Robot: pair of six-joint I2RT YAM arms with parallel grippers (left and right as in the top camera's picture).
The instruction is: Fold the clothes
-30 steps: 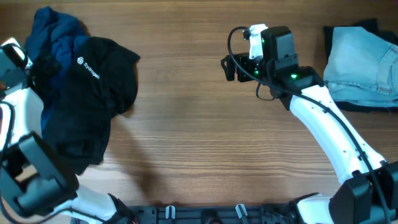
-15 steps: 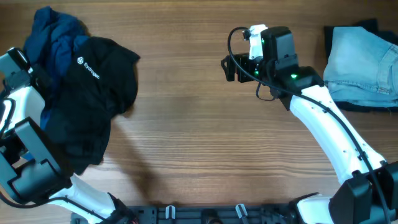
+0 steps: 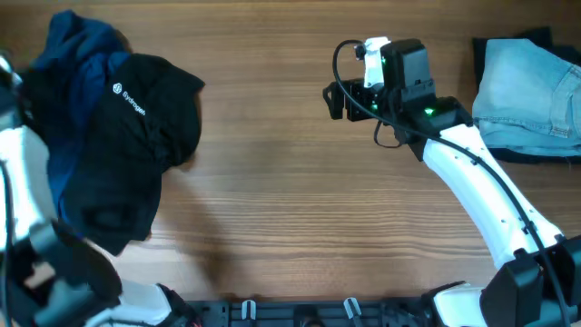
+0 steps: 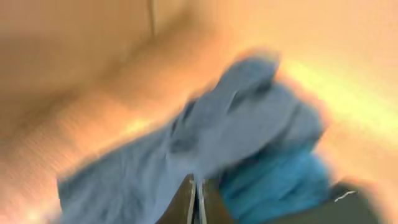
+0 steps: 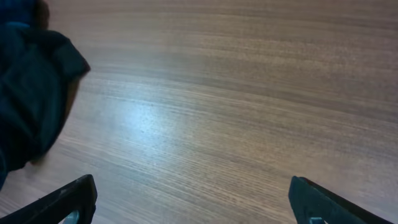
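The clothes lie heaped at the table's left: a black top point(image 3: 145, 127) with a small white logo lies over a royal-blue garment point(image 3: 77, 45). My left gripper point(image 4: 196, 186) is shut, its fingertips pinched into blurred blue fabric point(image 4: 155, 155) of that heap. In the overhead view the left arm point(image 3: 18, 182) runs along the left edge beside the pile, and its fingers are just in frame there. My right gripper point(image 3: 340, 98) hovers open over bare wood at centre right, far from the pile. The right wrist view shows its jaws point(image 5: 193, 194) spread wide, with the dark clothes point(image 5: 28, 93) at the far left.
Folded pale blue denim point(image 3: 531, 86) rests on a dark cloth point(image 3: 517, 154) at the back right corner. Bare wooden tabletop point(image 3: 272, 200) lies between the pile and the right arm.
My left gripper has shut and moved up along the left edge, and the near side of the pile has shifted with it. The right arm has not moved.
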